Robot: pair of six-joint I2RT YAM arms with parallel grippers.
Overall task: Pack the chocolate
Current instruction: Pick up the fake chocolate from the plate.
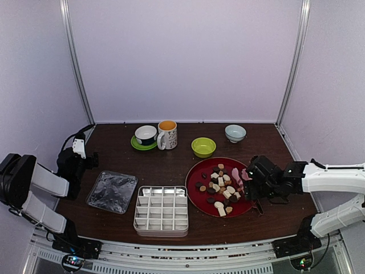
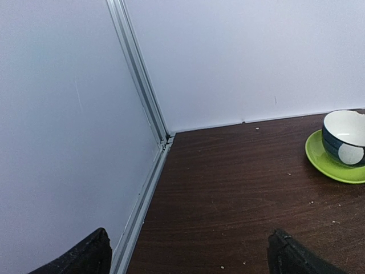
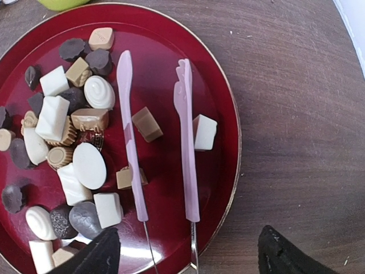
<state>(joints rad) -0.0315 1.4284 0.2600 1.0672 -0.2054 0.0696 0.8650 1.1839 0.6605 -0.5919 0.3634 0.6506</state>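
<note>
Over on the right, the chocolate point(image 3: 90, 119) is heaped on the red plate point(image 3: 159, 68), dark, tan and white pieces crowded toward the plate's 9 o'clock side. The plate itself sits at about 3 o'clock on the tabletop point(image 1: 171, 168). The right pincer point(image 3: 183, 258) hangs over the plate's 3 o'clock rim, fingers spread wide. The pink tongs point(image 3: 186, 148) run out from between those fingers, both arms parted over the plate. Whether the pincer actually grips them, I cannot tell. One tan piece point(image 3: 147, 124) lies between the two tong arms, close against the left one. A white square piece point(image 3: 204, 132) sits touching the outside of the right arm.

Swing to the left: the left pincer point(image 2: 188, 257) is out at 9 o'clock by the wall, fingers spread, nothing between them. It looks along bare wood toward a dark cup point(image 2: 345, 137) on a green saucer point(image 2: 325, 162).

From above, a silver compartment tray point(image 1: 162, 209) sits at 6 o'clock near the front edge, just beside the plate. A clear plastic sheet point(image 1: 112, 192) lies at the tray's 9 o'clock. Along the back, from 11 to 1 o'clock past the cup, stand a patterned mug point(image 1: 167, 135), a green bowl point(image 1: 203, 146) and a pale bowl point(image 1: 235, 132).
</note>
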